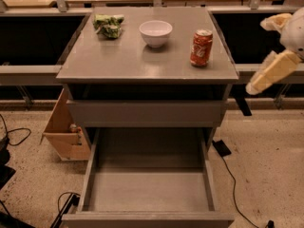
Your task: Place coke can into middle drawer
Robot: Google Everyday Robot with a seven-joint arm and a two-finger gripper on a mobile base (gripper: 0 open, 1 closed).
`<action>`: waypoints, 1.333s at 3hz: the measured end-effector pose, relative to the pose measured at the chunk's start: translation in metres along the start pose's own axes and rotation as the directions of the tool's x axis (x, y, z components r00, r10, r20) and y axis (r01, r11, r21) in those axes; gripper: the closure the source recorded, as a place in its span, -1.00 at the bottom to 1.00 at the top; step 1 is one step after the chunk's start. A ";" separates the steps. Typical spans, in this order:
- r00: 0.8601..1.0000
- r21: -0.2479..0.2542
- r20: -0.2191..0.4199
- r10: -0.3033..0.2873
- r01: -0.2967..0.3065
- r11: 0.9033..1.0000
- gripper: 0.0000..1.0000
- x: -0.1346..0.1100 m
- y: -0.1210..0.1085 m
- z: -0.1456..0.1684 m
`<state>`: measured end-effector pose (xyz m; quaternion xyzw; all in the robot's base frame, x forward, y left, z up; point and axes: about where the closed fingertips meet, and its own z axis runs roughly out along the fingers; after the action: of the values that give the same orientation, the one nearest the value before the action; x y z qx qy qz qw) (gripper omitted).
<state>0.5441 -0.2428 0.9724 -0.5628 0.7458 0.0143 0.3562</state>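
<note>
The coke can (pixel 201 47), red-orange with white lettering and a silver top, stands upright on the right side of the grey cabinet top (pixel 123 61). The middle drawer (pixel 147 194) is pulled out below, a grey tray with low walls, and nothing lies in it. My gripper (pixel 273 72), cream-coloured, hangs at the right edge of the view. It is to the right of the can, a little higher, and apart from it. It holds nothing that I can see.
A white bowl (pixel 155 32) and a green snack bag (pixel 108 25) sit on the cabinet top left of the can. A flat closed drawer front (pixel 145 112) lies above the open drawer. A cardboard box (pixel 66 132) and cables (pixel 232 175) are on the floor.
</note>
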 end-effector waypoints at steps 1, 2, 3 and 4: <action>0.980 0.083 0.194 0.038 -0.055 0.995 -1.00 -0.003 -0.050 0.022; 0.959 0.110 0.281 0.045 -0.079 0.991 -1.00 -0.009 -0.074 0.037; 0.957 0.111 0.285 0.047 -0.081 0.991 -1.00 -0.009 -0.075 0.038; 0.949 0.107 0.311 0.052 -0.090 0.990 -1.00 -0.013 -0.076 0.046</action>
<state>0.6337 -0.2405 0.9737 -0.5041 0.7006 0.0695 0.5002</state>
